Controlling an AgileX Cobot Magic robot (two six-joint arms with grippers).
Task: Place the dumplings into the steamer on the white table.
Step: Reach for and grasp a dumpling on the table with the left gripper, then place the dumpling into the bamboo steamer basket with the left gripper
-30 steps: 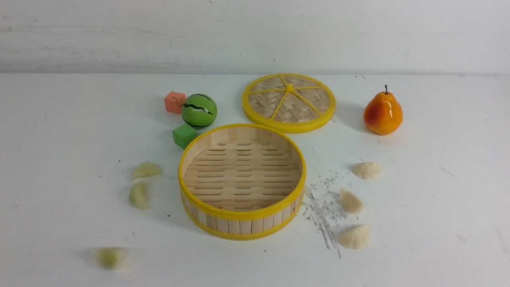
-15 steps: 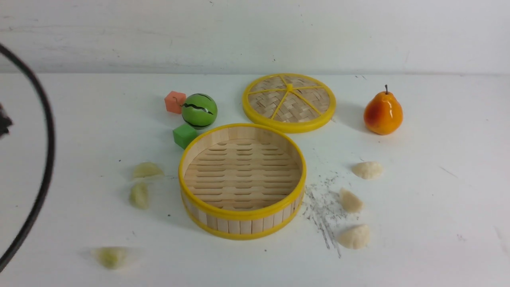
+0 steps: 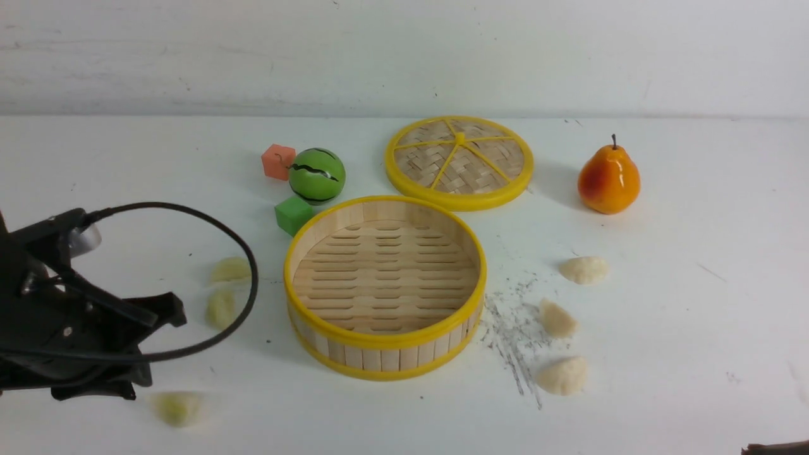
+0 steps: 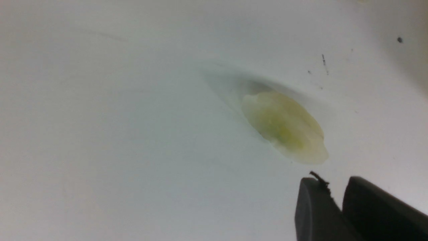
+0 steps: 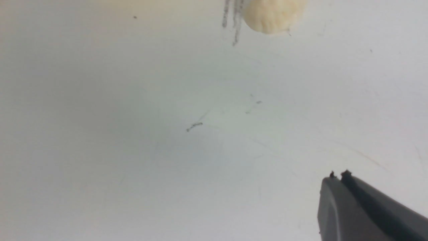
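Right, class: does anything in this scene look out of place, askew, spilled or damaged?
Nothing looks spilled or broken. The oddest thing is dark scuffing on the white table, between the bamboo steamer and the dumplings on its right: it mars an otherwise mostly plain surface.

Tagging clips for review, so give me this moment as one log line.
left end effector: near dumpling | steamer: empty | lid: off

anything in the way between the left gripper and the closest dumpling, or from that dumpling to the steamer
Nothing visible stands between the left gripper and the nearest dumpling. From there to the steamer the table shows only specks, though its upright wall must be cleared.
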